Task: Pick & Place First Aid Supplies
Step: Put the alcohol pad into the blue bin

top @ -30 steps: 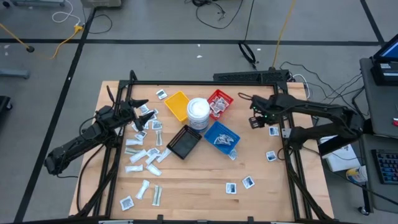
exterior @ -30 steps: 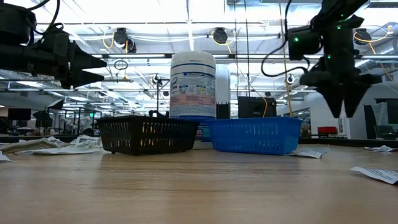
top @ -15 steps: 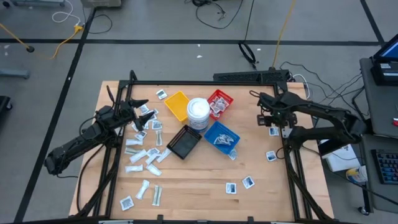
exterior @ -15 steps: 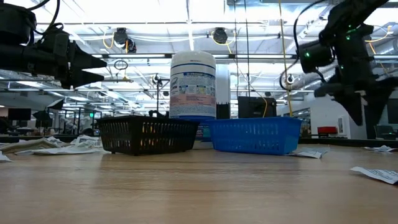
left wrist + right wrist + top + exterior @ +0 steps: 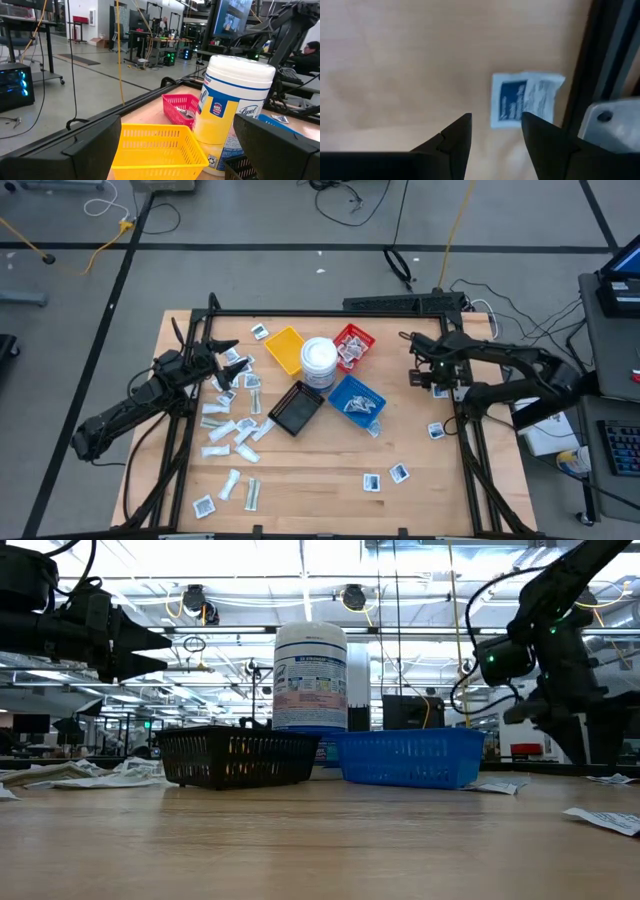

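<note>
Packet (image 5: 526, 99) partly behind right gripper (image 5: 495, 131) jaws

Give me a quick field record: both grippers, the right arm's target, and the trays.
left gripper: open, raised over the packets at the table's left, facing the yellow tray
right gripper: fingers apart, empty, above a blue-print packet near the table's right frame rail
trays: yellow, red tray, blue tray, black tray around the white tub
</note>
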Available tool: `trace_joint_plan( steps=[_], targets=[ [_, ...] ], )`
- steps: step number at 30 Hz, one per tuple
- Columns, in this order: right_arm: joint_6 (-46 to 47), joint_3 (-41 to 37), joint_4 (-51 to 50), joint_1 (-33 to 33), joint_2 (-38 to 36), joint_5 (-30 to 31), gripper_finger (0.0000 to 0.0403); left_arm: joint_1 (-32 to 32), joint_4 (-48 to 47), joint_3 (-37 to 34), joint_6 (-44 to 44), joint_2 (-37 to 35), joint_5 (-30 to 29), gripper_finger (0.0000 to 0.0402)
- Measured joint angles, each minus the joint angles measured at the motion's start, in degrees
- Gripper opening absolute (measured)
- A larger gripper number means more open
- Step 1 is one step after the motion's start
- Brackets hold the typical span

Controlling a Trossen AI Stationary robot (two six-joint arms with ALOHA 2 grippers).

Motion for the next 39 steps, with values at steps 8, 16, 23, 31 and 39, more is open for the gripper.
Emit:
trace_joint_plan(
  steps=[8,16,23,31,39],
  targets=[
    [-3.4,-0.6,7.6,-3.2,6.3,-0.8,0.0166,0.0,0.0,0.0,0.0,0.0,0.0,0.0392],
    [-3.6,-0.8,8.6,-4.8,9.8,-4.5,0.0103,0.0,0.0,0.0,0.0,0.0,0.0,0.0392],
    [-5.6,-0.8,9.6,-4.7,10.1,-6.3,0.0010,0.0,0.0,0.0,0.0,0.0,0.0,0.0392],
    [-7.2,-0.9,9.9,-4.7,9.6,-6.1,0.0001,0.0,0.0,0.0,0.0,0.0,0.0,0.0392],
    [-9.8,1.4,10.4,-4.4,5.5,-5.9,0.0012,0.0,0.0,0.0,0.0,0.0,0.0,0.0392]
  ],
)
